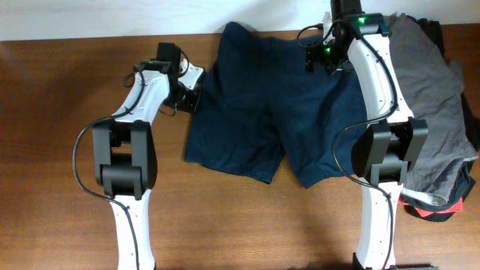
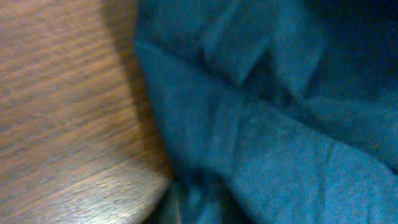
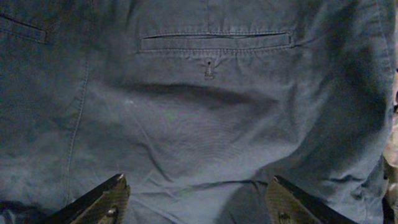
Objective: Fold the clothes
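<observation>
The dark navy shorts [image 1: 255,105] lie spread flat on the wooden table, waistband toward the far edge and both legs toward the front. My left gripper [image 1: 187,94] is at the shorts' left edge. Its wrist view shows only bunched navy cloth [image 2: 267,124] close up beside bare wood, with no separate fingers visible, so it looks shut on the cloth. My right gripper [image 1: 324,56] is over the shorts' upper right. In its wrist view the jaws [image 3: 196,186] are wide open well above the cloth, below the back pocket slit [image 3: 214,42].
A grey garment [image 1: 435,90] lies at the right edge of the table, partly under the right arm. A red-and-black item [image 1: 431,211] sits under its front end. A white strip [image 1: 112,19] borders the table's far edge. Bare wood [image 1: 247,225] lies in front of the shorts.
</observation>
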